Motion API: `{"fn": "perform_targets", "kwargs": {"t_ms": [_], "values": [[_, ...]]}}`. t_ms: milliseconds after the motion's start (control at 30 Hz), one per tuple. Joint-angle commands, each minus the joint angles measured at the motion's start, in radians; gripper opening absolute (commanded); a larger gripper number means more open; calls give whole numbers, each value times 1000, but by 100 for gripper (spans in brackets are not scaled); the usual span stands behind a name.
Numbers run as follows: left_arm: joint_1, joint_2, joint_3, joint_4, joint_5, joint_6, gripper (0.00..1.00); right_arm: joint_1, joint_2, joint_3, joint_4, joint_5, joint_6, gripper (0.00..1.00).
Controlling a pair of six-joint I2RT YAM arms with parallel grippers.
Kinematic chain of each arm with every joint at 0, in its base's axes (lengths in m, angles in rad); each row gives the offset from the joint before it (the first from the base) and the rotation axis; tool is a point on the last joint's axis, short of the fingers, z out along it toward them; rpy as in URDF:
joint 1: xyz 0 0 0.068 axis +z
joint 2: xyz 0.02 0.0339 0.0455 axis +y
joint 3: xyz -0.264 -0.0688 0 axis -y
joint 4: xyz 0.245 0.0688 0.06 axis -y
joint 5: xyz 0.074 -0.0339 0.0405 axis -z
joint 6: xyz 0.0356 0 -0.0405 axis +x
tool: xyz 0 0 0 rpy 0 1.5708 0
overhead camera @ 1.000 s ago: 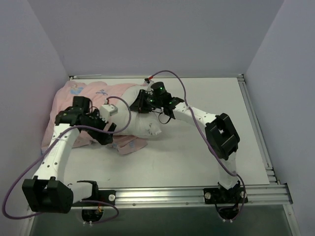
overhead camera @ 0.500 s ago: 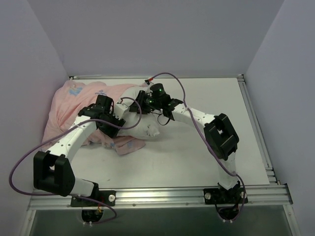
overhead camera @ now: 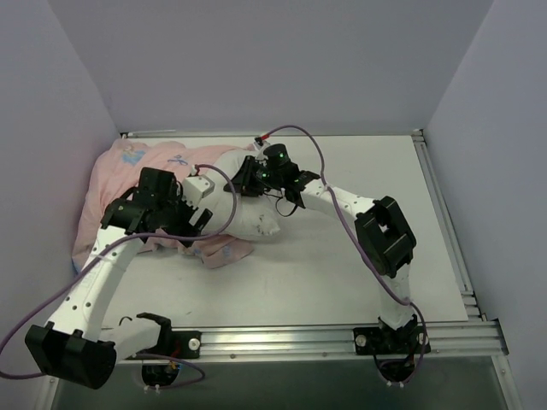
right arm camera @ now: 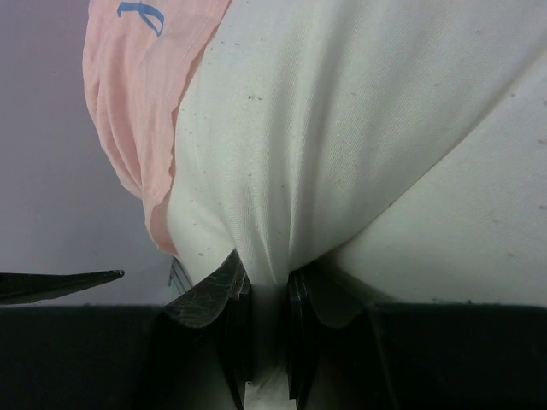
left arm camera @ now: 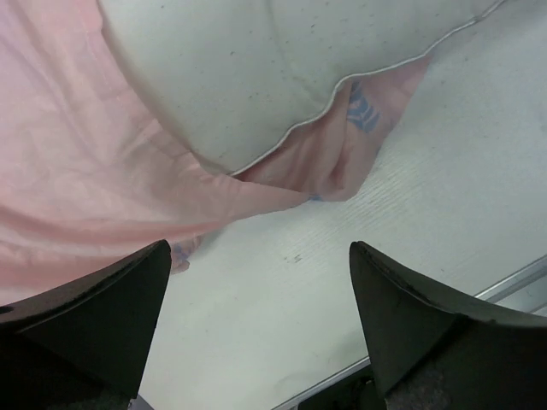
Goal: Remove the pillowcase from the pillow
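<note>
Pale walls [overhead camera: 256,60] box in a white table [overhead camera: 342,273]; the pillowcase [overhead camera: 120,179], pink side out with faint blue print, lies bunched toward ten o'clock on the tabletop, against the left wall; the pillow [overhead camera: 248,218] bulges out of it near the middle, its bared white end pointing toward four o'clock. My right pincer [right arm camera: 267,342] is clamped on a pinched fold of the pillow's white cloth at its far side; the pillowcase hangs just beside, at ten o'clock in that wrist view. My left pincer [left arm camera: 256,342] hovers over bare table with its fingers [left arm camera: 94,316] wide apart; the pillow's seamed edge and a pink flap of the pillowcase lie at twelve o'clock from it.
</note>
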Motion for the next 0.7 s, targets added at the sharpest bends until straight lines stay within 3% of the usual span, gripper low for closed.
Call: {"fn": "perform_targets", "kwargs": {"t_ms": [0,167,233,367,400,467,500,667], "values": [[9,52,-58,31,-87,-20,96,-11,-33,9,62,-7,10,0],[79,141,-129,206,-123,-9,96,-11,-38,9,59,-4,11,0],[90,187,-132,277,-120,-23,90,-11,-41,9,50,-2,5,0],[98,262,-144,318,-123,-18,44,-17,-53,-5,30,15,-19,0],[118,273,-141,286,-124,-14,21,-29,-55,-14,7,13,-32,0],[153,262,-135,251,-100,3,3,-57,-46,-22,-56,6,-114,0],[176,235,-136,234,-98,12,2,-102,-41,-40,-165,18,-154,0],[444,181,-140,263,-153,129,2,-218,-168,-186,-349,125,-349,0]]}}
